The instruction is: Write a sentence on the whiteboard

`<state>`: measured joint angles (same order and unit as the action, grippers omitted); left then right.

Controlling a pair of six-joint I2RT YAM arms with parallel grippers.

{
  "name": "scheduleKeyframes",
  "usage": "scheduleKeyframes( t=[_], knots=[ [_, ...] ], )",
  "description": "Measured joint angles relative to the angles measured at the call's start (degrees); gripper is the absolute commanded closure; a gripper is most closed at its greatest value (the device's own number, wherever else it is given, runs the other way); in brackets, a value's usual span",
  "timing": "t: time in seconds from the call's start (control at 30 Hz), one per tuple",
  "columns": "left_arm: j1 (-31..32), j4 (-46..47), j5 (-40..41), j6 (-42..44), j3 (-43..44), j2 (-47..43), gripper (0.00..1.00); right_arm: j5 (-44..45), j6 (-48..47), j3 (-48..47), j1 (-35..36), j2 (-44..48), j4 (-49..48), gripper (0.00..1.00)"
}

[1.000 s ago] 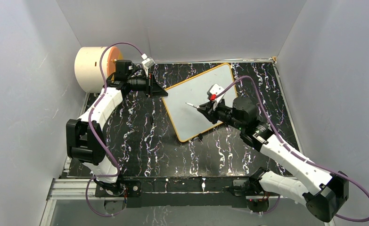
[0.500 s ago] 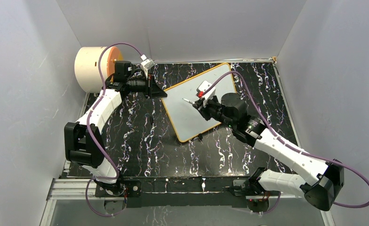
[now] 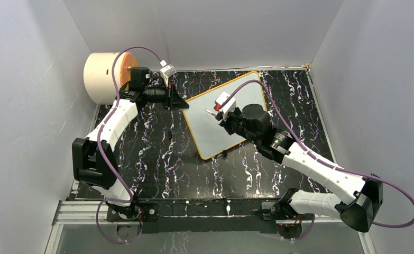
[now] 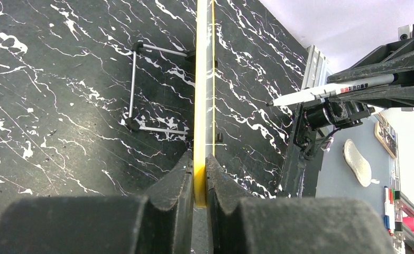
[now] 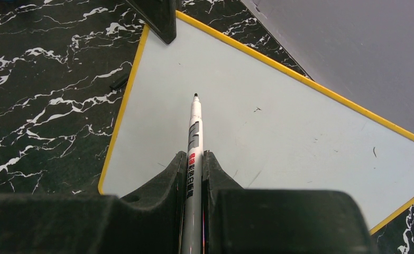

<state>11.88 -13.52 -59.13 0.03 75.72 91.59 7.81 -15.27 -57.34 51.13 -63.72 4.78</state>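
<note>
My left gripper [image 3: 180,103] is clamped narrowly on the yellow rim of the whiteboard [image 3: 215,135] at its far left corner; in the left wrist view my fingers [image 4: 178,177] pinch the frame [image 4: 204,79] from both sides. The board stands on the black marbled table [image 3: 157,159], turned at an angle, right of centre towards the far side.

My right gripper [image 3: 221,117] sits over the board's middle, closed tight around a white marker [image 5: 195,127] with a black tip. The marker points towards the far left part of the white surface [image 5: 278,121]. I cannot tell whether the tip touches the board. A cream cylinder [image 3: 101,76] stands at the far left, beyond my left arm.
</note>
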Motion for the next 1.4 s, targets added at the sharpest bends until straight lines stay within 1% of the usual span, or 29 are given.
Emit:
scheduleKeyframes(
  t=[0.17,0.23,0.33,0.43,0.57,0.7,0.77,0.87,1.03,1.13,1.17,1.4],
  knots=[
    [0.57,-1.53,2.12,0.15,1.27,0.02,0.64,0.42,-0.44,0.00,0.00,0.00,-0.11,1.00],
    [0.70,-1.51,3.10,-0.46,1.29,0.02,0.57,0.44,-0.44,0.00,0.00,0.00,-0.20,1.00],
    [0.74,-0.83,4.17,-2.16,1.07,-0.07,0.51,0.42,-0.39,0.00,0.00,0.07,-0.26,1.00],
    [0.74,2.16,5.44,-5.14,-1.64,-1.64,0.49,0.37,-0.31,0.00,0.00,0.37,-0.26,1.00],
    [0.72,7.37,7.17,-10.45,-7.15,-5.79,0.49,0.35,0.07,0.02,0.00,1.42,-0.28,1.00],
    [0.74,14.10,7.89,-15.93,-12.57,-9.07,0.52,-0.07,0.42,0.24,0.00,2.80,-0.79,1.00],
    [0.74,16.92,7.72,-18.14,-14.05,-9.18,0.55,-0.31,0.59,0.66,0.00,3.32,-1.66,1.00],
    [0.74,18.78,7.45,-19.80,-14.51,-8.37,0.62,-0.52,1.14,0.98,0.00,3.54,-1.99,1.00],
    [0.74,19.56,6.29,-19.37,-14.14,-6.54,0.86,-0.90,1.60,0.98,0.00,3.54,-2.27,1.00],
    [0.74,18.29,4.83,-17.59,-12.11,-4.00,0.98,-1.14,1.62,0.98,0.07,3.43,-2.36,1.00],
    [0.74,17.90,4.17,-16.85,-11.34,-3.41,1.00,-1.18,1.62,0.98,0.17,3.28,-2.38,1.00],
    [0.72,11.91,1.46,-10.69,-6.01,-0.46,1.00,-0.35,1.62,0.85,1.86,0.26,-2.32,1.00]
  ],
)
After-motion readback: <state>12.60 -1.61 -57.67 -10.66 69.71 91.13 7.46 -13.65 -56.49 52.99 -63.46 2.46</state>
